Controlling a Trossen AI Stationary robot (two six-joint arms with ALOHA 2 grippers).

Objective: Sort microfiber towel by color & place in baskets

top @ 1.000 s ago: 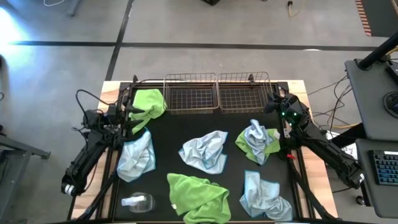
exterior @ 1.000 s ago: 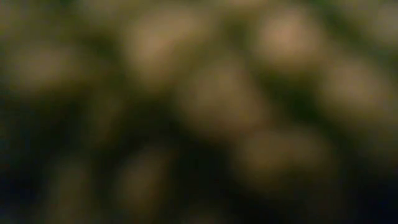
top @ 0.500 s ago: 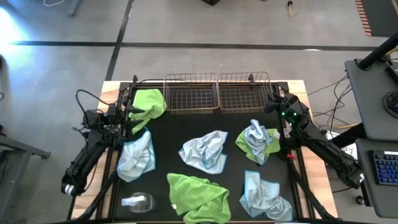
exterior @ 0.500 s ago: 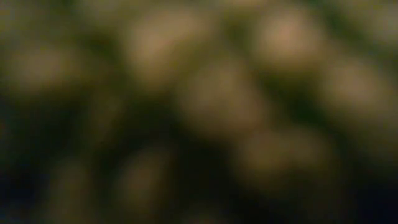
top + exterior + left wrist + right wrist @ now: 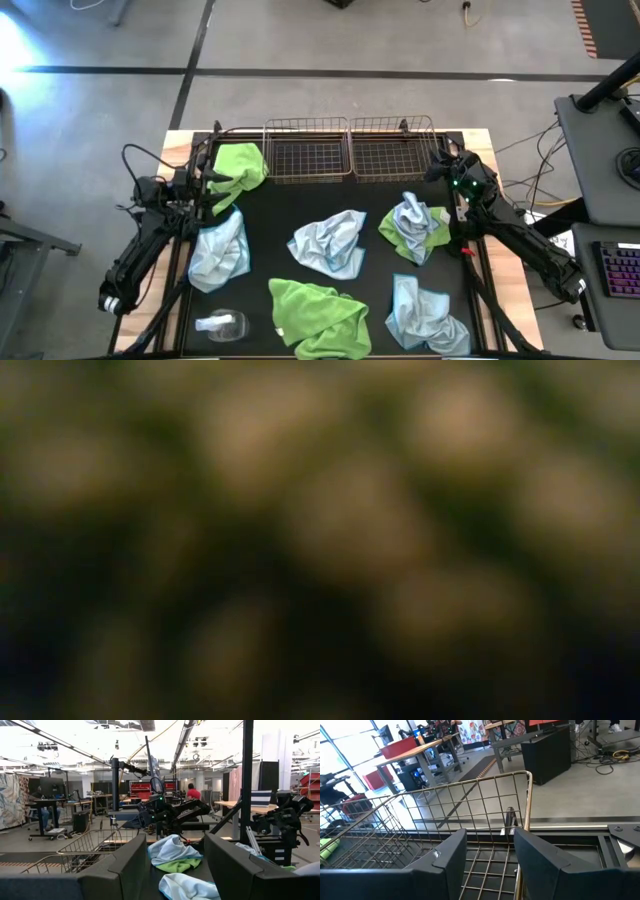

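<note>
Several microfiber towels lie crumpled on the black table top. A lime green one [image 5: 240, 165] is at the far left and another [image 5: 318, 315] at the near middle. Pale blue ones lie at the left [image 5: 220, 250], the centre [image 5: 328, 243] and the near right [image 5: 425, 318]. One more blue towel rests on a green one [image 5: 412, 228]. Two wire baskets [image 5: 307, 152] [image 5: 392, 150] stand side by side at the far edge. My left gripper [image 5: 175, 865] is open beside the far-left green towel. My right gripper [image 5: 490, 855] is open at the right basket's outer corner [image 5: 520, 810]. Neither has anything between its fingers.
A clear plastic object [image 5: 222, 323] lies at the near left corner. The low view shows only a blurred greenish-brown mass close to its lens. Desks [image 5: 600, 150] stand beyond the table's right edge. A dark frame rail [image 5: 330, 130] runs behind the baskets.
</note>
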